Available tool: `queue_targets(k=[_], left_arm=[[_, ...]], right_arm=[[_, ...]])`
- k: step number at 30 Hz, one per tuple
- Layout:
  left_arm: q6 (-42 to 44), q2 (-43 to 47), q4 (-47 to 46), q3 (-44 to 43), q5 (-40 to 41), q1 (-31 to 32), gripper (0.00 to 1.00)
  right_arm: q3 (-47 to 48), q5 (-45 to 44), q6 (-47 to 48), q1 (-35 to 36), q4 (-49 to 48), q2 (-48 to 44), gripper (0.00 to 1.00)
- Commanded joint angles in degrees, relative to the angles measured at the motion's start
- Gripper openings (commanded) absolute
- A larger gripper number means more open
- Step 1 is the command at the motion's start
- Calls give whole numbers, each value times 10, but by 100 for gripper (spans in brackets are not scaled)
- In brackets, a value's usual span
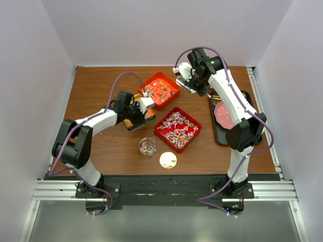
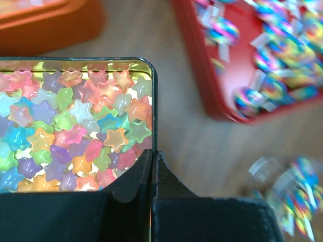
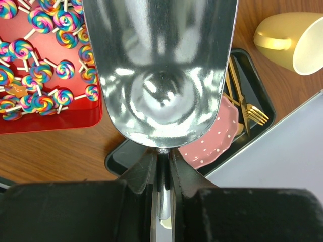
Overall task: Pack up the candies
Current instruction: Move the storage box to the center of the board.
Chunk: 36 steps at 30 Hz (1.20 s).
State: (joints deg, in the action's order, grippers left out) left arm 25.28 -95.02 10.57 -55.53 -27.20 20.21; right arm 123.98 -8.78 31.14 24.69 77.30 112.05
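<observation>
My left gripper is shut on the right wall of a small rectangular tin full of pastel star-shaped candies, left of the red tray. My right gripper is shut on the handle of a shiny metal scoop, which is empty and held above the table near the orange tray. The orange tray holds wrapped red and blue candies. The red tray holds swirled lollipops. A small glass jar holds multicoloured candies.
A round gold lid lies near the front edge. A black tray at the right holds a pink dotted plate and gold cutlery. A yellow cup lies beyond it. White walls enclose the table.
</observation>
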Motion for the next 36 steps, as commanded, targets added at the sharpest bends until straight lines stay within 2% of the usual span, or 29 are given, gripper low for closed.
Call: queue_targets(k=[1,7,12,13,14,16,17,20,21,23,24,25,27,30,32,33,34,36], left_arm=[[136,58,55,47,-66,19,0],[234,67,53,76,-73,47,0],[228,28,45,32,-75,65,1],[225,27,49,22,-80,65,3],[220,32,52,17,-81,65,10],[201,74,57,15,-82,63,16],[193,91,63,12,-82,63,26],[108,169,73,2,-73,51,41],[48,185,67,-3,-75,41,45],[-13,215,59,-11,-75,2,53],[-80,219,46,-19,-74,-16,55],[-112,210,44,-27,-80,-49,58],[-178,186,66,-69,-100,-73,60],[-230,122,83,-124,-151,-83,62],[-279,108,42,-121,-192,-93,66],[-333,103,3,-118,-208,-97,67],[-355,87,-12,-121,-257,-105,67],[-402,68,-52,-126,-304,-109,63]], right_arm=[[-16,10,18,-3,99,-35,0],[-23,10,18,-3,100,-39,0],[-16,6,23,-3,104,-33,0],[-15,9,29,-3,103,-33,0],[-17,12,43,-2,102,-35,0],[-46,20,63,-1,85,-49,0],[-61,31,87,-2,74,-57,0],[-124,46,112,-1,7,-90,0],[-137,54,119,-1,-22,-96,0],[-171,74,146,0,-53,-113,0],[-184,86,153,3,-90,-119,0],[-203,86,161,6,-105,-126,0],[-213,103,178,20,-136,-127,0],[-223,132,186,37,-172,-133,0],[-229,154,186,49,-188,-140,0],[-237,155,188,57,-202,-141,0],[-238,143,188,68,-205,-141,0],[-239,140,190,91,-203,-134,0]])
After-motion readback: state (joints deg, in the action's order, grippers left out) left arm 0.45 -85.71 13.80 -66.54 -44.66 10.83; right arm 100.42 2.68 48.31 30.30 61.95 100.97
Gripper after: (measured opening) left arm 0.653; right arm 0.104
